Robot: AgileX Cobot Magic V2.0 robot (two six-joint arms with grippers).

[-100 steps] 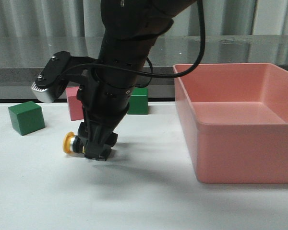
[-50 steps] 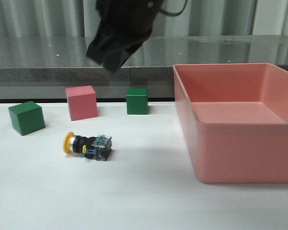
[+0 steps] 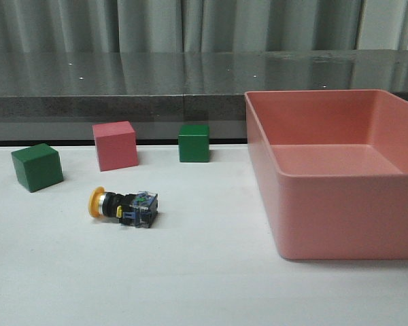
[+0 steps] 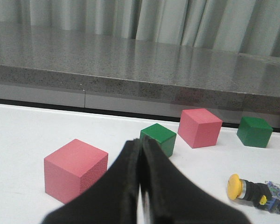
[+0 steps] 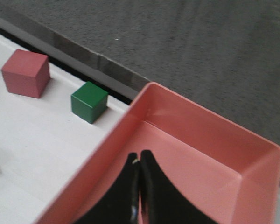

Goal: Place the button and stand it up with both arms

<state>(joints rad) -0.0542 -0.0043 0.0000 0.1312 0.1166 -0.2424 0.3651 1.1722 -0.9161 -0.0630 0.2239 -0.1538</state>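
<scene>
The button (image 3: 122,205) lies on its side on the white table, its yellow cap pointing left and its clear base to the right. It also shows in the left wrist view (image 4: 256,192), far off to one side of the fingers. No gripper shows in the front view. My left gripper (image 4: 141,142) is shut and empty, low over the table near a pink cube (image 4: 75,169). My right gripper (image 5: 139,155) is shut and empty, held above the pink bin (image 5: 210,144).
The pink bin (image 3: 333,204) fills the right side of the table. A green cube (image 3: 37,166), a pink cube (image 3: 115,145) and a second green cube (image 3: 194,142) stand behind the button. A dark counter edge runs along the back.
The arm that stood over the button has lifted up and out of the front view. The button stays lying on its side where it was let go.
</scene>
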